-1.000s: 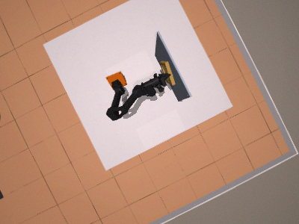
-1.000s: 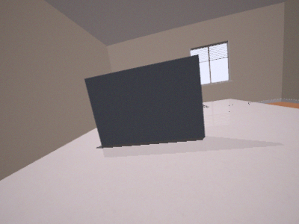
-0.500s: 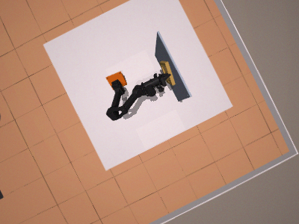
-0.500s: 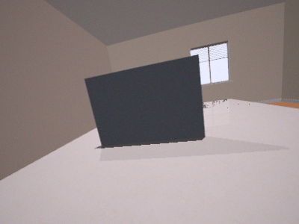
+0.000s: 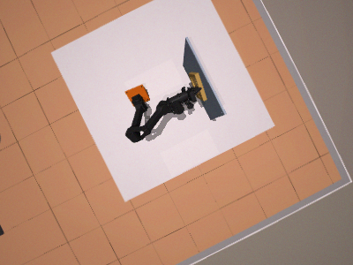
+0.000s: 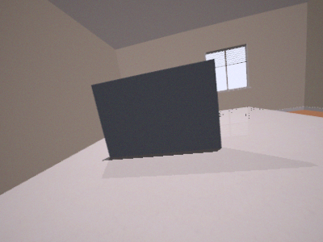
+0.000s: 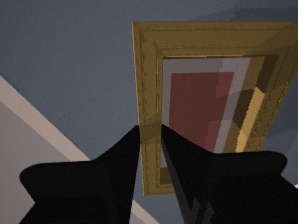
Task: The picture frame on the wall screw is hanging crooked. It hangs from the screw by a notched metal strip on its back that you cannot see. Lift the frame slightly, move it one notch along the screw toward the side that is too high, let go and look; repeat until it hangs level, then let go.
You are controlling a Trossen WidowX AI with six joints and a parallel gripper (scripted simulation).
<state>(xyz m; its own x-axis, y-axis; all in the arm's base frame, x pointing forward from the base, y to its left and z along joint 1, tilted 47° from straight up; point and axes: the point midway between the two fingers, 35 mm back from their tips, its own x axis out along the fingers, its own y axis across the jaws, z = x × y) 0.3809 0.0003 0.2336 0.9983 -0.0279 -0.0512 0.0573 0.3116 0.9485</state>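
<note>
The picture frame [image 5: 199, 84] [image 7: 148, 90] is gold, with a pale mat and a dark red picture. It is in front of the dark blue-grey upright panel [image 5: 216, 106] [image 6: 157, 113] [image 7: 75, 65]. In the wrist view its top edge runs nearly straight across and its left side leans slightly. I cannot tell from this whether it is level. My gripper [image 7: 149, 128] is shut on the frame's left side bar, low down, one finger outside the bar and one inside the opening. The screw and notched strip are hidden. The exterior view shows only the panel's back.
The panel stands on a white table top [image 5: 101, 146] [image 6: 161, 202]. The arm's orange base plate [image 5: 132, 94] is left of the panel in the top view, with the black arm [image 5: 152, 119] reaching across from it. The panel's shadow falls on the table top.
</note>
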